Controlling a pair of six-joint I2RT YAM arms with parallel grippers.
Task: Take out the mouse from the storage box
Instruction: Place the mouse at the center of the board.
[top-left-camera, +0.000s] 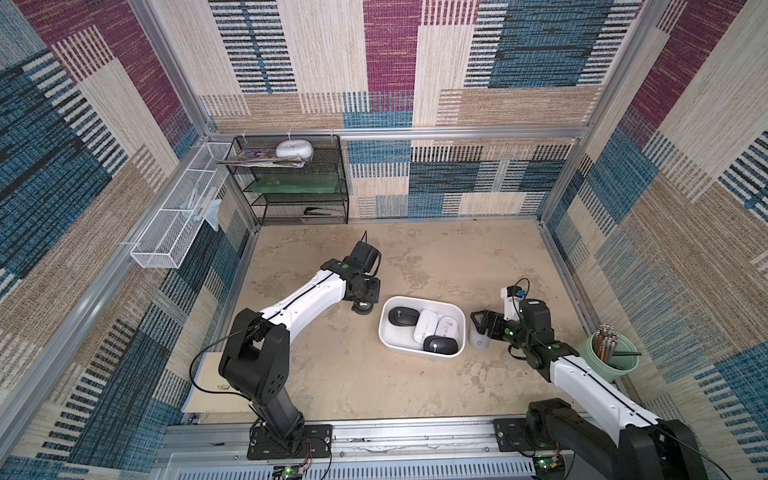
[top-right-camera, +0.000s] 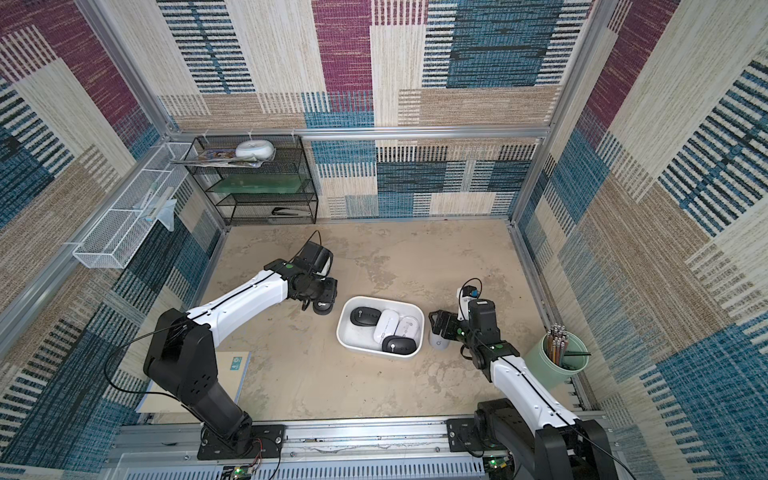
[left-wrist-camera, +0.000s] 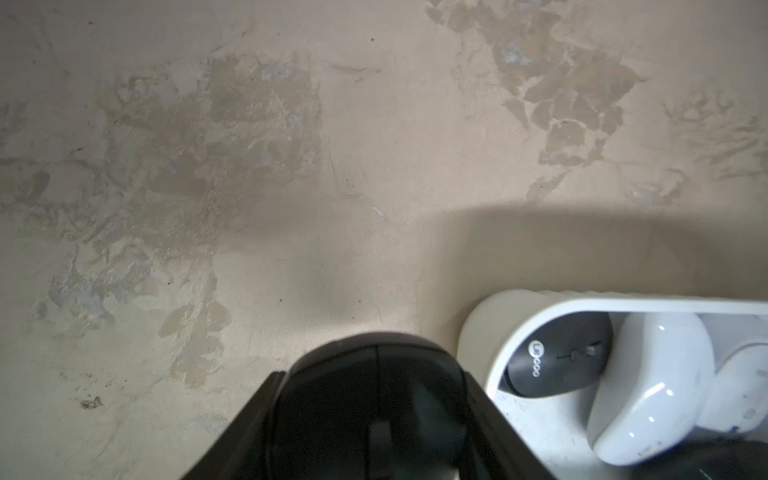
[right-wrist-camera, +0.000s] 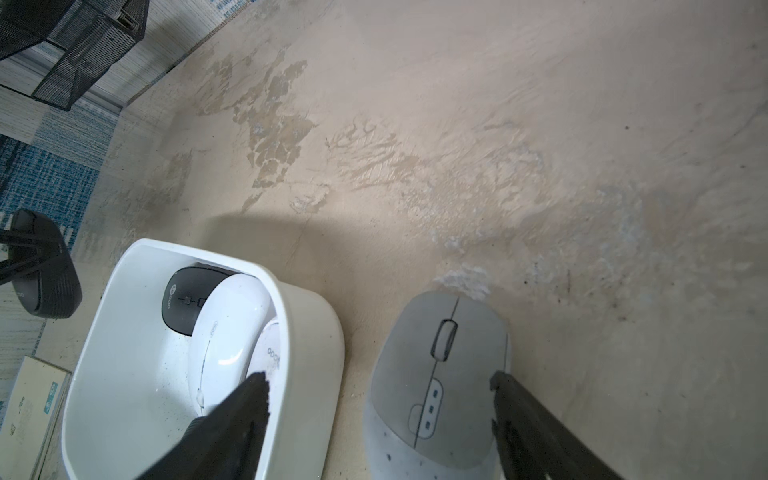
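Black mouse (left-wrist-camera: 374, 419) clamped in our left hand (left-wrist-camera: 372, 376), outside the storage box (left-wrist-camera: 582, 301); right hand (right-wrist-camera: 378, 380) gapes; we'd say set down, release next.

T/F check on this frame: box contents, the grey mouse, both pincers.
1. Four mice lie in the storage box. True.
2. The grey mouse is inside the box. False: it sits on the table beside the box.
3. The left pincer is closed on a black mouse outside the box. True.
4. The right pincer is shut. False: its jaws stand wide open.
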